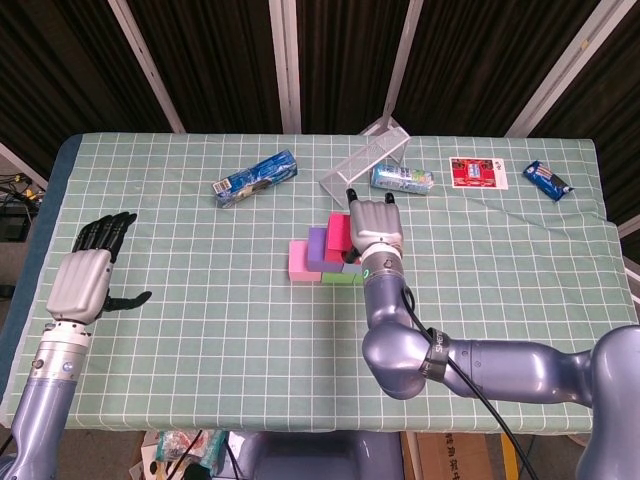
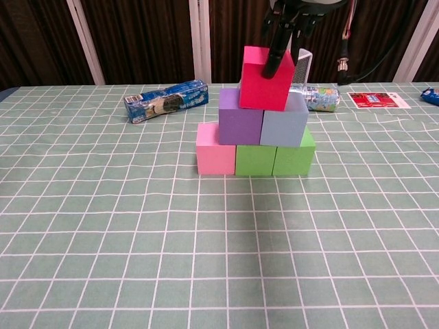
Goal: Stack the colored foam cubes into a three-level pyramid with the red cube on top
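atop the pyramid, the right hand (image 1: 374, 221) grips the red cube (image 2: 266, 77); left hand (image 1: 85, 275) open.

blue pkg (image 1: 255, 177), wire rack (image 1: 366, 157), can (image 1: 402, 179), red card (image 1: 478, 172), blue packet (image 1: 548, 179)

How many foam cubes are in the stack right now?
6. Bottom row: pink cube, green cube, second green cube. Middle: purple cube, grey-blue cube. Top: red cube.

blue packet (image 2: 167, 99), red card (image 1: 478, 172), print too small to read
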`<move>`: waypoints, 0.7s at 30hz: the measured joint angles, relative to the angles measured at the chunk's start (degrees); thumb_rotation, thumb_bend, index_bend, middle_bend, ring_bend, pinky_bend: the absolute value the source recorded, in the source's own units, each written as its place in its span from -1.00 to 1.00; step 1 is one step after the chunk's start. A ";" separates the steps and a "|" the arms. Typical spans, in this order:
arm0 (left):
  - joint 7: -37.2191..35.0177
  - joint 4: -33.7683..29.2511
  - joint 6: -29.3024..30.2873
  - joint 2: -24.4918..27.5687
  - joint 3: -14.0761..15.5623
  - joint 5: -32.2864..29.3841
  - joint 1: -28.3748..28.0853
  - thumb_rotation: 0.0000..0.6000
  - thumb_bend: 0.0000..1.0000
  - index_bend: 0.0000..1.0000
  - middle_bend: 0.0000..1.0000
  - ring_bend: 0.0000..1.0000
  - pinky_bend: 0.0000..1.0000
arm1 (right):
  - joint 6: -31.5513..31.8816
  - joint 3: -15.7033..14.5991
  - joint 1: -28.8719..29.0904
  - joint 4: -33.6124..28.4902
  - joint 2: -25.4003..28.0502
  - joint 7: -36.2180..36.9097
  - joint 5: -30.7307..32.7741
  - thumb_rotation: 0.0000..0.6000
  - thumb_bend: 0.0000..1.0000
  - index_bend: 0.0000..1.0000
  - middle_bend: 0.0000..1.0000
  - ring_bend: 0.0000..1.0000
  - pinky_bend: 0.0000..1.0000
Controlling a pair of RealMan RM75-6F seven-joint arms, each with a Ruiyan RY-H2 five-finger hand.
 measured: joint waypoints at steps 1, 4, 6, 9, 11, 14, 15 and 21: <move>-0.04 -0.05 -0.03 0.04 -0.01 -0.05 0.00 1.00 -0.76 -1.00 -0.93 -0.95 -0.95 | -0.01 -0.03 -0.03 0.01 -0.03 0.01 -0.02 1.00 -0.40 -0.87 0.10 -0.28 -0.93; -0.02 -0.06 -0.02 0.10 -0.02 -0.05 -0.01 1.00 -0.76 -1.00 -0.93 -0.95 -0.95 | -0.03 0.01 -0.09 0.04 -0.10 0.16 -0.15 1.00 -0.40 -0.87 0.10 -0.28 -0.93; 0.03 -0.06 -0.04 0.10 0.01 -0.06 -0.03 1.00 -0.76 -1.00 -0.93 -0.95 -0.95 | -0.02 0.08 -0.05 0.05 -0.10 0.14 -0.29 1.00 -0.40 -0.87 0.10 -0.28 -0.93; 0.05 -0.08 -0.03 0.09 0.02 -0.11 -0.04 1.00 -0.76 -1.00 -0.93 -0.95 -0.95 | 0.12 0.29 0.11 -0.06 0.00 0.04 -0.46 1.00 -0.40 -0.87 0.10 -0.28 -0.93; 0.07 -0.07 -0.02 0.09 0.00 -0.15 -0.06 1.00 -0.76 -1.00 -0.93 -0.95 -0.95 | 0.22 0.41 0.21 -0.13 0.05 -0.03 -0.51 1.00 -0.40 -0.87 0.10 -0.28 -0.93; 0.10 -0.09 -0.05 0.07 0.03 -0.14 -0.08 1.00 -0.76 -1.00 -0.93 -0.95 -0.95 | 0.29 0.48 0.34 -0.11 0.05 -0.17 -0.50 1.00 -0.40 -0.87 0.10 -0.28 -0.93; 0.10 -0.10 -0.04 0.09 0.05 -0.13 -0.07 1.00 -0.76 -1.00 -0.93 -0.95 -0.95 | 0.30 0.48 0.35 -0.06 0.00 -0.17 -0.49 1.00 -0.40 -0.87 0.10 -0.28 -0.93; 0.06 -0.12 -0.03 0.14 0.08 -0.09 -0.06 1.00 -0.76 -1.00 -0.93 -0.95 -0.95 | 0.27 0.23 0.44 0.42 -0.41 -0.27 -0.64 1.00 -0.40 -0.87 0.10 -0.28 -0.93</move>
